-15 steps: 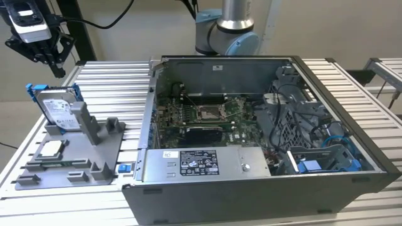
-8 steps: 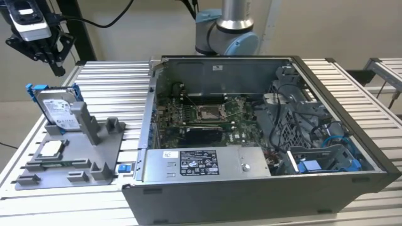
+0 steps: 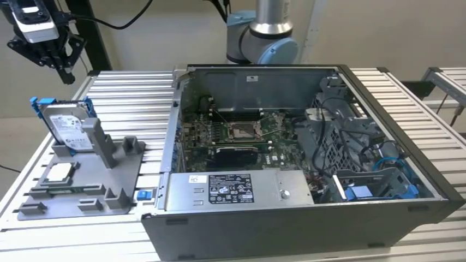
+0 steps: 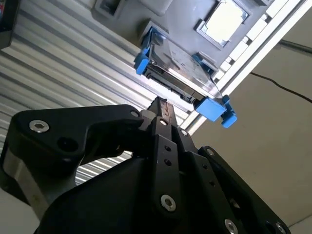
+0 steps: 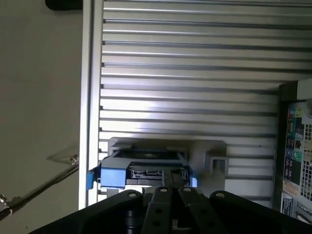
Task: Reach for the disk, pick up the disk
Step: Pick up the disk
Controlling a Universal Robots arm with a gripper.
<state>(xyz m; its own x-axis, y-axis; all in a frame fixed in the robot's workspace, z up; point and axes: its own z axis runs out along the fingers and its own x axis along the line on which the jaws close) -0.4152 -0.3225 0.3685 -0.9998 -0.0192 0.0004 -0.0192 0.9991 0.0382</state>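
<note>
Jaws look drawn together with nothing between them, so your gripper (image 3: 66,78) carries no load. It hangs in the air over the exterior view's left edge of the slatted table (image 3: 135,90), above the disk (image 3: 65,128) and well apart from it.

The disk stands on its edge in a slot of the grey stand (image 3: 117,174), with its labelled face showing in the exterior view. Standing it up this way seems meant to leave its upper edge and both flat faces free for a grip from above. The blue rails (image 3: 42,103) stick out at either end, clear of the stand.

In both wrist views the fingertips point down toward the disk's upper edge (image 5: 146,173), which suggests your wrist is turned to meet it across its thin side. The second wrist view puts the gripper's tip (image 4: 158,103) near that edge (image 4: 173,80) but not touching it.

A small square chip (image 3: 60,172) lies flat on the same stand, nearer the front. The open computer case (image 3: 291,229) sits apart on the exterior view's right. I judge the reach unfinished and the disk not yet picked up.
</note>
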